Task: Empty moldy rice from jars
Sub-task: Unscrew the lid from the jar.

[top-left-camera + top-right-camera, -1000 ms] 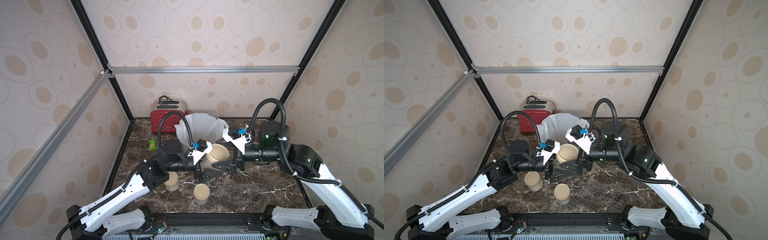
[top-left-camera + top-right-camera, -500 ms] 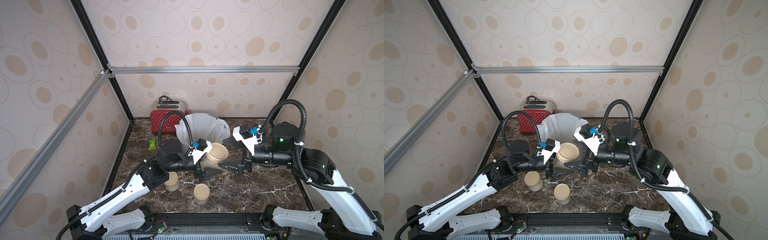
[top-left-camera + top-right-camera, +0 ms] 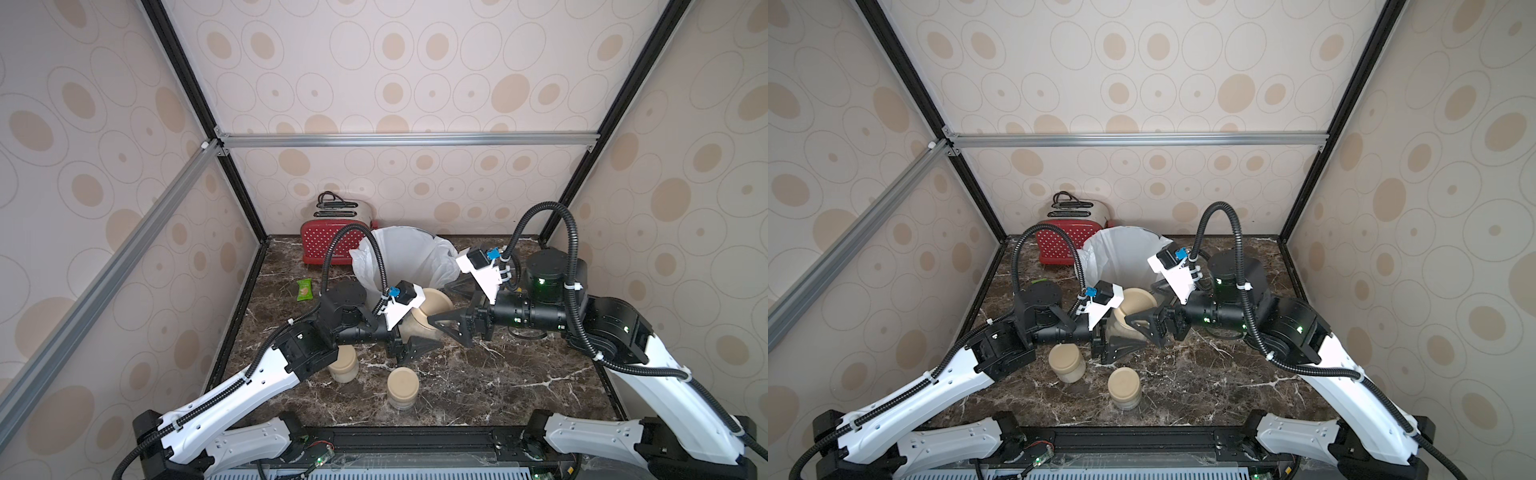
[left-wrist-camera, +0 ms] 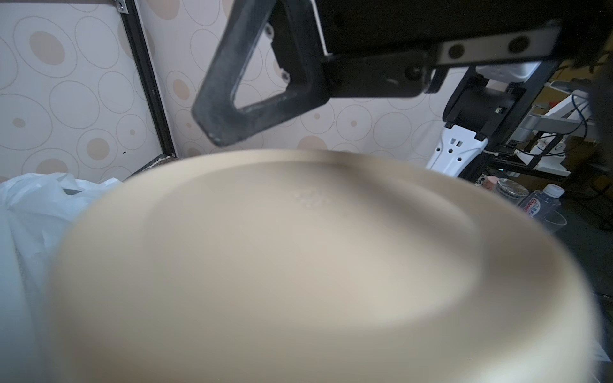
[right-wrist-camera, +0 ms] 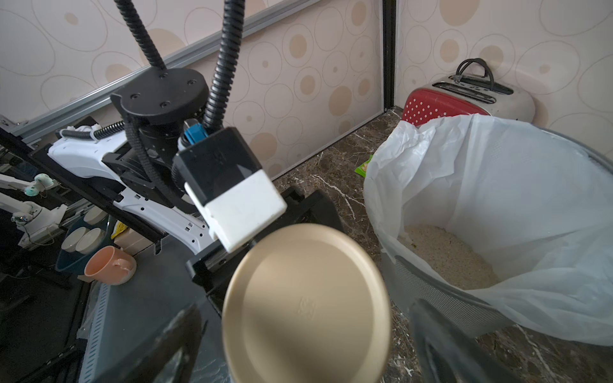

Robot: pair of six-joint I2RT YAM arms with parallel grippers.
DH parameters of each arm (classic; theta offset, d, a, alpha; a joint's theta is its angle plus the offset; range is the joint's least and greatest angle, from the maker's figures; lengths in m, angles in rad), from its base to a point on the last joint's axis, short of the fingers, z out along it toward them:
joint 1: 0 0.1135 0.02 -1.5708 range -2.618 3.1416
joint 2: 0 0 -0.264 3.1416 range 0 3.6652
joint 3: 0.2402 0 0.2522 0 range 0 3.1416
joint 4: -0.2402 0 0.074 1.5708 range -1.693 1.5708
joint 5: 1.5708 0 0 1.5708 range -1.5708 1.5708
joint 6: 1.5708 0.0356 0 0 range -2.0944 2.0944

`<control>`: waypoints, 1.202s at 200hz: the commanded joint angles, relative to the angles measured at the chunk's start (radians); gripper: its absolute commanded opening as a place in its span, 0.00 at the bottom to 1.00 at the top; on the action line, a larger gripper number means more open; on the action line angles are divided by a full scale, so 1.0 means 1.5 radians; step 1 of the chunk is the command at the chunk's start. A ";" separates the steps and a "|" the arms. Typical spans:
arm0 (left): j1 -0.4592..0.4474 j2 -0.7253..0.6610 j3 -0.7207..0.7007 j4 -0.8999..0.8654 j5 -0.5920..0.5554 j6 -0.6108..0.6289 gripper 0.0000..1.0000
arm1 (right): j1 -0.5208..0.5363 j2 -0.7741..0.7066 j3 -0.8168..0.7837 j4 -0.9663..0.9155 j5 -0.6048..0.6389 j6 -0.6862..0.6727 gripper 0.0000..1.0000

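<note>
My left gripper (image 3: 411,330) (image 3: 1115,332) is shut on a glass jar (image 3: 419,322), holding it tilted above the table beside the bin. The jar's beige lid (image 3: 434,301) (image 3: 1136,301) (image 5: 306,305) faces my right gripper (image 3: 437,303) (image 3: 1140,303) (image 5: 305,338). That gripper is open, with its fingers (image 5: 179,335) on either side of the lid. The lid (image 4: 298,265) fills the left wrist view and hides the left fingers. Two more lidded jars (image 3: 343,365) (image 3: 402,388) stand upright near the front. Moldy rice (image 5: 447,255) lies in the bin.
The mesh bin with a white liner (image 3: 415,257) (image 5: 497,199) stands at the back middle. Left of it is a red polka-dot toaster (image 3: 332,245) (image 5: 464,96). A small green packet (image 3: 304,289) lies near the left wall.
My right gripper drew back to the right from the held jar's lid, then came in toward it again, staying open. The left gripper and its jar hardly moved.
</note>
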 commanded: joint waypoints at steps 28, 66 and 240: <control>0.003 -0.013 0.023 0.040 -0.002 0.029 0.35 | 0.011 0.016 -0.010 0.026 -0.006 0.029 1.00; 0.003 -0.013 0.022 0.036 -0.002 0.031 0.35 | 0.018 0.029 -0.010 0.019 -0.017 0.029 1.00; 0.004 -0.011 0.026 0.056 0.054 0.000 0.35 | 0.016 -0.004 0.009 0.001 -0.122 -0.138 0.59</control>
